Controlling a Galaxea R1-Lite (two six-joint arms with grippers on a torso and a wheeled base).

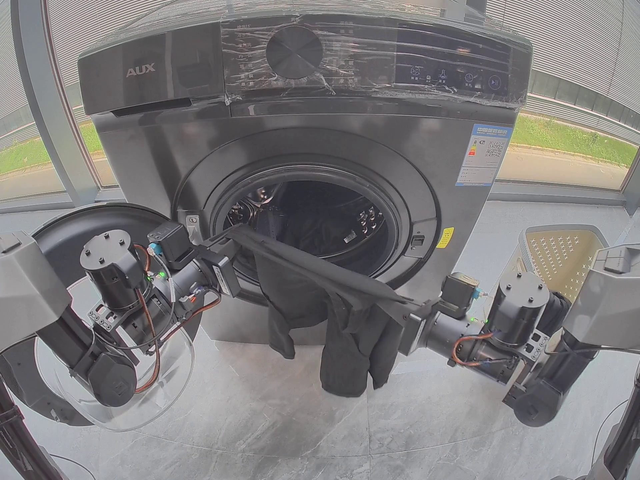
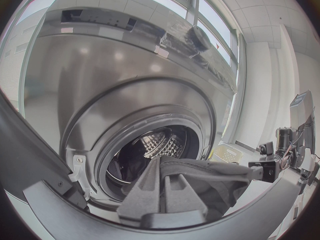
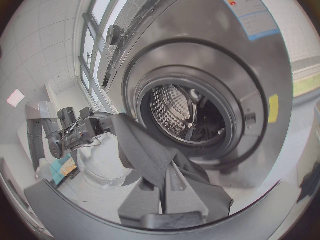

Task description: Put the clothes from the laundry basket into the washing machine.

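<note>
Clothes first: one dark garment (image 1: pixel 333 288) hangs right in front of the washing machine (image 1: pixel 427 135), across the lower part of its round opening. It is a soft, matte black fabric. Its top edge is pulled into a taut band, and two loose ends droop toward the floor (image 1: pixel 267 428) at the foot of the machine.

Two grippers hold it, one at each end. The left gripper (image 1: pixel 230 240) is clamped on the end by the opening's left rim. The right gripper (image 1: pixel 403 311) is clamped on the other end, lower and toward the machine's right side. Both have dark grey, wedge-shaped fingers (image 2: pixel 146 190) pinched tight on the cloth.

There is one washing machine, with a smooth dark grey metal front and one round knob (image 1: pixel 294 51) on a panel under wrinkled clear film. Two stickers sit on its front right of the opening, one blue and white (image 1: pixel 483 155) and one small and yellow (image 1: pixel 445 237).

Its one door (image 1: pixel 113 395) stands swung open at the machine's left, a dark ring around a clear domed bowl. Inside is one shiny steel drum (image 3: pixel 170 107), dimpled and perforated, with more dark cloth (image 3: pixel 206 124) lying in it.

One laundry basket (image 1: pixel 563 255) stands to the right of the machine, made of pale plastic with rows of small holes. I can't tell what it holds. The floor is glossy grey tile.
</note>
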